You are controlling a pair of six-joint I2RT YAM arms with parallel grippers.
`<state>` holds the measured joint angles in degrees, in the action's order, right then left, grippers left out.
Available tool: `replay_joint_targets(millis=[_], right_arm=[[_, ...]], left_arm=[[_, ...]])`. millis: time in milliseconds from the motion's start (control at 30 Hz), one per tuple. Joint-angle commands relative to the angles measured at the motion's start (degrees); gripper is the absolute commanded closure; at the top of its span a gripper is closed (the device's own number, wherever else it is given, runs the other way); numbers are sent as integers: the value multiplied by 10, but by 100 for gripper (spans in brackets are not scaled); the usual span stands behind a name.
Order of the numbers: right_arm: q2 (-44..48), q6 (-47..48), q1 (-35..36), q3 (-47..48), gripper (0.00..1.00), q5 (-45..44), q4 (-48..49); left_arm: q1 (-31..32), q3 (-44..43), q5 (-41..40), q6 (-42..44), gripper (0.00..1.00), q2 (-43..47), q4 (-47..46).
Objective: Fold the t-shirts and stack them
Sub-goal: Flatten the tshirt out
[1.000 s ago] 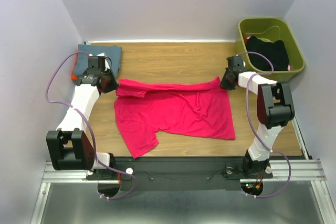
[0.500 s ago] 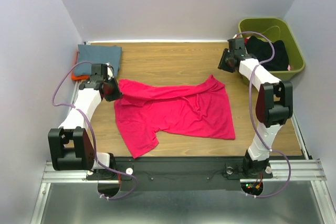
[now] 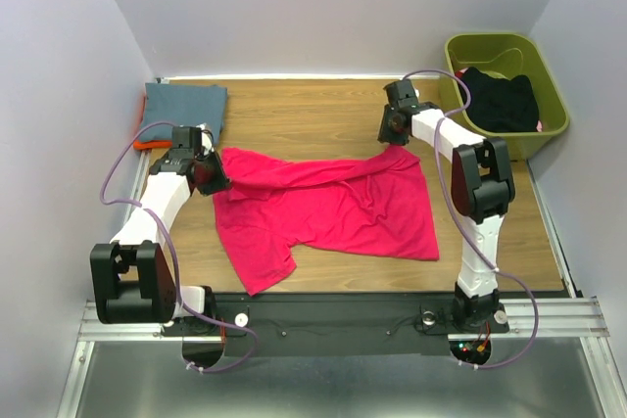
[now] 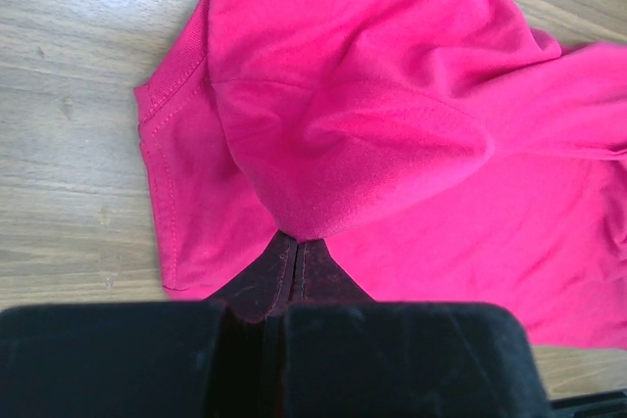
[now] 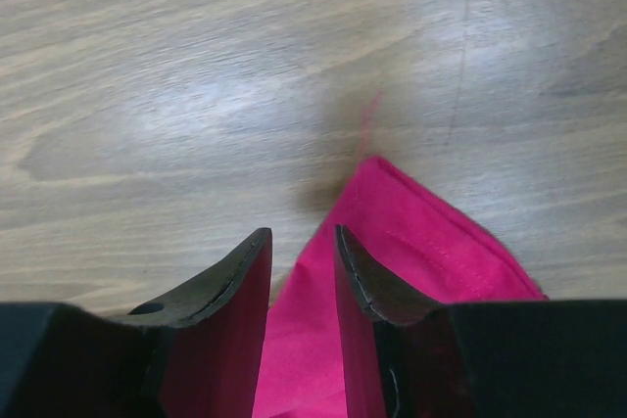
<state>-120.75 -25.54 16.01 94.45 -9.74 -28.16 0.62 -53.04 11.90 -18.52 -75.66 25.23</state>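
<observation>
Looking from above, you are seeing the magenta t-shirt lying rumpled across the middle of the table, its long axis running left to right between your arms. Your left gripper is clamping shut on cloth at the shirt's left end. Your right gripper is hovering at the far right corner, jaws apart, pinching nothing visible. In its wrist view that pointed corner is lying under the gap, slightly towards the right finger, so I judge it is needing a small nudge that way before closing
</observation>
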Motion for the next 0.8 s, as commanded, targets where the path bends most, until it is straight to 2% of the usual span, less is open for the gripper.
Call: replay_joint_targets(millis=[0,767], right_arm=[[-17,-18,-6,26,62,-35,-6],[-62,-34,-6,42,62,-121,-8]], left_arm=[[-2,12,11,-3,100,18,-19],[-2,32,28,-5,100,30,-29]])
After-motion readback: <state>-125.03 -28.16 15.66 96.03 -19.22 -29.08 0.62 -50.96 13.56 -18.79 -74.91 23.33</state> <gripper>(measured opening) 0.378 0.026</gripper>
